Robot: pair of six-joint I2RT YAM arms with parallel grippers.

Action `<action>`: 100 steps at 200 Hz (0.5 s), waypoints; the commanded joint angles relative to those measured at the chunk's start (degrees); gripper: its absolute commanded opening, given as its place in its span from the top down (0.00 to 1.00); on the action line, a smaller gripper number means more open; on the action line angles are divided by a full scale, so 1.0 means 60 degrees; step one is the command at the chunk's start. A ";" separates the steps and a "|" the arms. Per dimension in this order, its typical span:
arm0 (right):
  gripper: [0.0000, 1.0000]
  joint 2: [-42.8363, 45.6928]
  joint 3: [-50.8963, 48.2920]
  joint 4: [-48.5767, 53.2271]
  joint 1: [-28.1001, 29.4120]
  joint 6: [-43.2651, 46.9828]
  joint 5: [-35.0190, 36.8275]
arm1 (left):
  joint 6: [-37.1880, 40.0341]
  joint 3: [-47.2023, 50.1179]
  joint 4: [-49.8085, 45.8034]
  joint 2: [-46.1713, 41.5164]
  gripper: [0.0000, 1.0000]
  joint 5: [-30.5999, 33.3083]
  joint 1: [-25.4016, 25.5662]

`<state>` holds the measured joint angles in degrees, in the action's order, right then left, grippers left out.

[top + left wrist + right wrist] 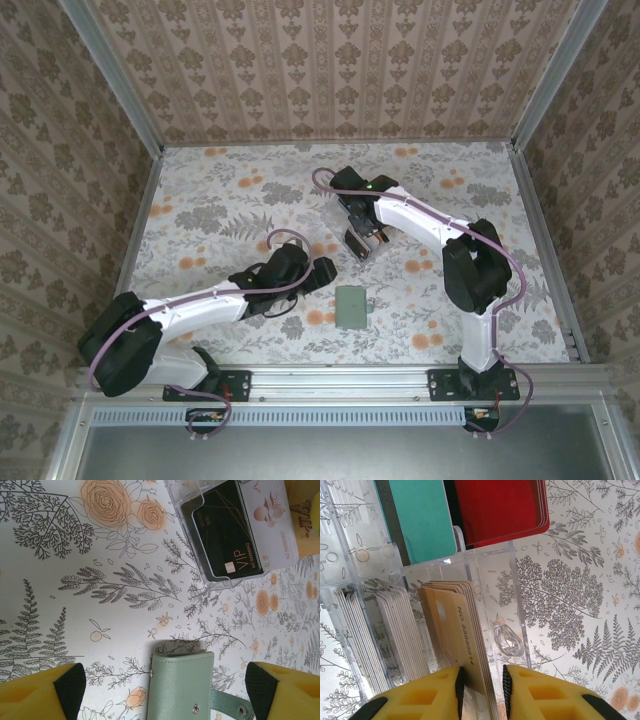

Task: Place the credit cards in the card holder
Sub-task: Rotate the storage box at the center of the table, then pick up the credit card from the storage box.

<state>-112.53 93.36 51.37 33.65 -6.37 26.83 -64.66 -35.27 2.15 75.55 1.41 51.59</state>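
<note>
The grey-green card holder [352, 307] lies closed and flat on the table, its snap strap sticking out; in the left wrist view the card holder [182, 685] sits between my fingers. My left gripper [166, 687] hangs above it, wide open, and stands just left of it from above [325, 272]. My right gripper [360, 245] dips into the clear tray [338, 215]. Its jaws [481, 687] straddle a stack of tan cards [452, 625]: the left pad touches, while a gap stays at the right pad. Teal [422, 517] and red cards [500, 507] lie beyond.
Pale cards [360, 635] stand in the tray's neighbouring slots. A dark VIP card [222, 527] and a pale pink card [272, 525] rest in the tray's end compartments. Metal rails and patterned walls [140, 210] bound the floral table.
</note>
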 commanded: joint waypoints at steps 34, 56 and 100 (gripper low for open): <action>0.72 0.0510 -0.0142 -0.0020 -0.0024 -0.0066 0.0581 | -0.0015 -0.0143 0.0061 0.0124 0.13 -0.0117 -0.0070; 0.72 0.0514 -0.0150 -0.0015 -0.0013 -0.0051 0.0600 | -0.0038 -0.0136 0.0059 0.0131 0.13 -0.0125 -0.0072; 0.74 0.0532 -0.0179 -0.0022 -0.0016 -0.0062 0.0612 | -0.0019 -0.0168 0.0060 0.0167 0.13 -0.0162 -0.0071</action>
<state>-111.48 93.14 50.96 33.65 -6.37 28.10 -64.69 -35.27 2.15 76.03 1.21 51.59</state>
